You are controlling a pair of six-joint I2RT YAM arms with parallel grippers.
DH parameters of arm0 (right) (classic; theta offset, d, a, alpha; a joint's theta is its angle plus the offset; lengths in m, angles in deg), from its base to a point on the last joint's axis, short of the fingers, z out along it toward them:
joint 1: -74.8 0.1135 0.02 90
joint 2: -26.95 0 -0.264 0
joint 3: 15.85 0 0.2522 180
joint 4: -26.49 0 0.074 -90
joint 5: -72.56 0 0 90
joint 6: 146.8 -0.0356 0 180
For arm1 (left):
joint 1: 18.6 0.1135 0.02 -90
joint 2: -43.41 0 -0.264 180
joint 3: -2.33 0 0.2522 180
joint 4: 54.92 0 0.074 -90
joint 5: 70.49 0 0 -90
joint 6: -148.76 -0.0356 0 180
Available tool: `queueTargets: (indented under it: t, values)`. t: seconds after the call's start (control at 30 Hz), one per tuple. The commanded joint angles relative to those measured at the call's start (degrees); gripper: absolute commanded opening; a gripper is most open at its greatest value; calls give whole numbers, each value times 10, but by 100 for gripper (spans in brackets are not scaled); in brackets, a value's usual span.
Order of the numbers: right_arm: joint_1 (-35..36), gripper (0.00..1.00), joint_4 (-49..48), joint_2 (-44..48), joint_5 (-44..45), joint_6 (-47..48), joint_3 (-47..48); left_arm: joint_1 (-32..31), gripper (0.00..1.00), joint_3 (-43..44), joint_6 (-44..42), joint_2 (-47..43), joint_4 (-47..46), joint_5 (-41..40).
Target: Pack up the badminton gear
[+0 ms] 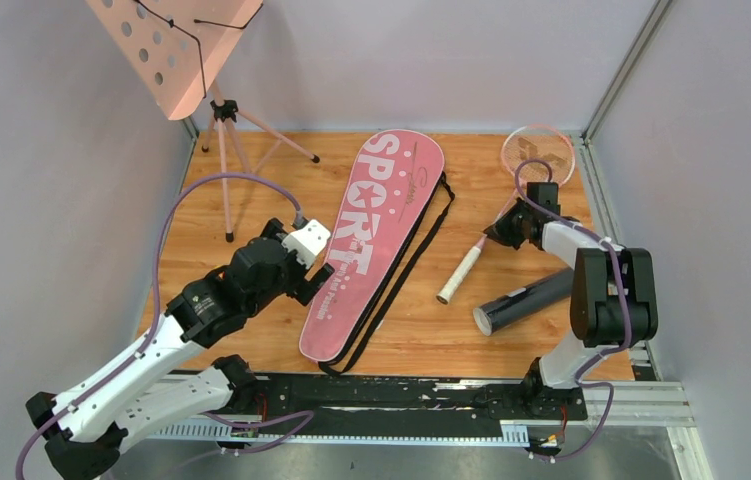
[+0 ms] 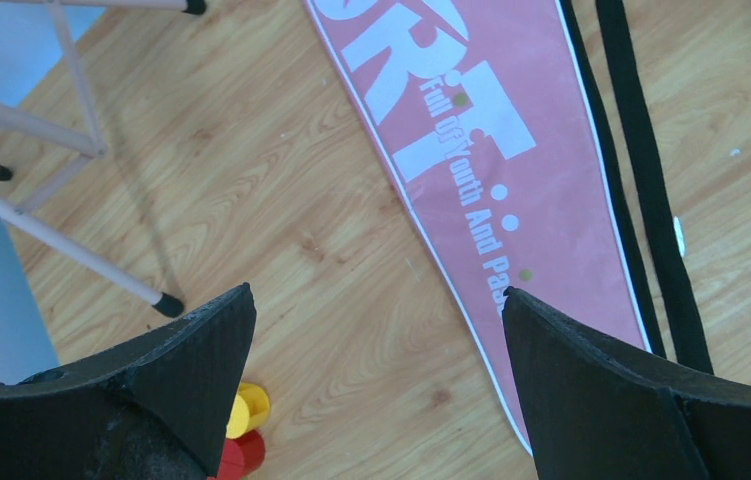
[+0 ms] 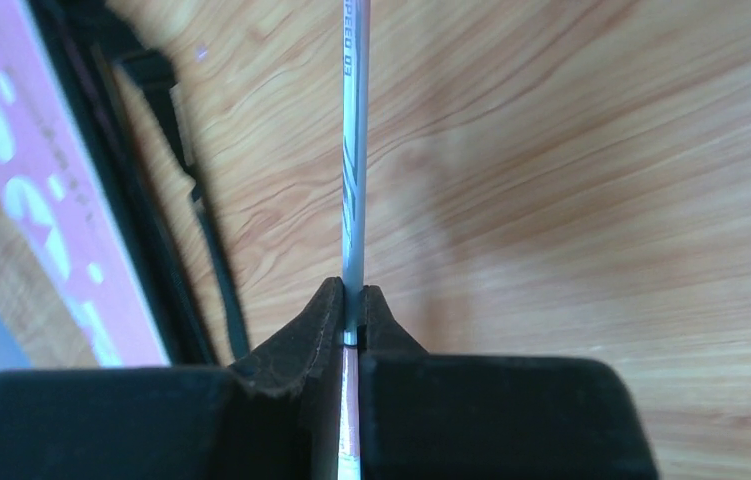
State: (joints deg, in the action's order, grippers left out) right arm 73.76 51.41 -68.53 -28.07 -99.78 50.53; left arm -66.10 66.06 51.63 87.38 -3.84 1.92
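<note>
The long pink racket bag (image 1: 376, 235) lettered "SPORT" lies flat mid-table with its black straps (image 1: 406, 265) along its right side; it also shows in the left wrist view (image 2: 511, 170). My left gripper (image 1: 319, 280) is open and empty at the bag's lower left edge (image 2: 376, 305). A pink-framed racket (image 1: 538, 152) with a white handle (image 1: 461, 270) lies at the right. My right gripper (image 1: 501, 232) is shut on its thin shaft (image 3: 353, 200). A black tube (image 1: 523, 301) lies near the right arm. No shuttlecocks show.
A pink perforated music stand (image 1: 176, 45) on tripod legs (image 1: 226, 150) stands at the back left; its feet show in the left wrist view (image 2: 166, 305). Small yellow and red cylinders (image 2: 236, 435) lie by my left finger. Grey walls close in on the table's sides.
</note>
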Motion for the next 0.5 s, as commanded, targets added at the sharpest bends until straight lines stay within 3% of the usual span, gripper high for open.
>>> queueTargets:
  t: [0.0, 0.2, 0.47]
  values:
    - [23, 0, -52, 50, -72, -23, -7, 7, 100, 2, 18, -13, -32, -61]
    - [72, 0, -83, 90, -99, -63, -30, 8, 100, 1, 36, -11, -31, -71]
    - [227, 0, -156, 80, -90, -143, -68, 8, 98, 16, 106, 13, -25, -72]
